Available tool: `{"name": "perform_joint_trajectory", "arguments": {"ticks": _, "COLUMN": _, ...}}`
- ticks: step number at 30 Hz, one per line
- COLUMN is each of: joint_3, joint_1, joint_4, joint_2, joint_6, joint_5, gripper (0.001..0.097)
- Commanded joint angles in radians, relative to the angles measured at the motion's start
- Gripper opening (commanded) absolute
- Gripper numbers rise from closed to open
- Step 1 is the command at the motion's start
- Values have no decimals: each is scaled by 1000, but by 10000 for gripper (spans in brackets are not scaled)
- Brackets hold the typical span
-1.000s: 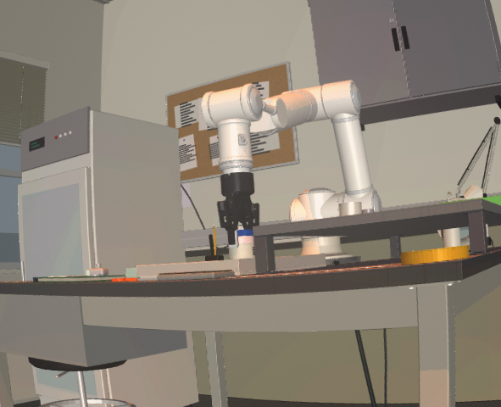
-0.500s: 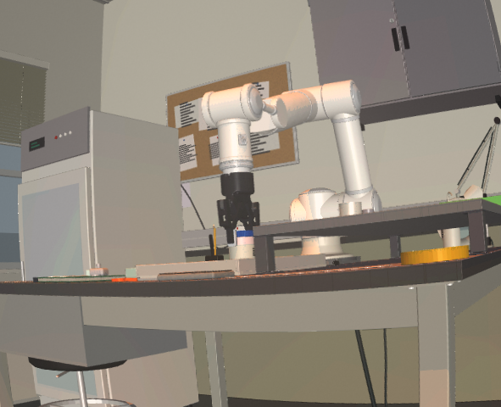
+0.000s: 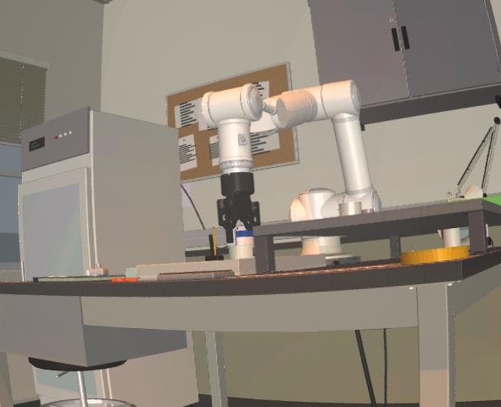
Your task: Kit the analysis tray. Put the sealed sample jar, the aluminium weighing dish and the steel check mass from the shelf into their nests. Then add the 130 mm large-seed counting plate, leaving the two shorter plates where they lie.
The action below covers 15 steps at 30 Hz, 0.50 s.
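The sealed sample jar (image 3: 243, 245), white with a blue band and a pale lid, stands upright on the far part of the flat grey tray (image 3: 189, 268) at the bench's middle. A short metal cylinder (image 3: 350, 208) rests on top of the dark shelf (image 3: 373, 219) to the right, beside the robot's base. Flat plates (image 3: 73, 277) lie low on the bench to the left of the tray, seen edge-on. My gripper (image 3: 238, 236) hangs straight down around the jar's top, just left of the shelf's end, and it is open and holds nothing.
The shelf's left leg (image 3: 263, 254) stands just right of the jar. A black and yellow pen stand (image 3: 213, 249) sits left of it. A tall grey cabinet (image 3: 97, 197) fills the bench's left end, and a yellow ring (image 3: 434, 254) lies under the shelf.
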Motion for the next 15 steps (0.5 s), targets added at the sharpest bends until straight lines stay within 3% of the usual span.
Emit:
{"name": "perform_joint_trajectory", "arguments": {"ticks": 1, "joint_3": -1, "joint_1": 0, "joint_4": 0, "joint_2": -1, "joint_6": 0, "joint_5": 0, "gripper": 800}}
{"name": "perform_joint_trajectory", "arguments": {"ticks": 15, "joint_3": -9, "joint_1": 0, "joint_4": 0, "joint_2": -6, "joint_6": 0, "joint_5": 12, "gripper": 800}}
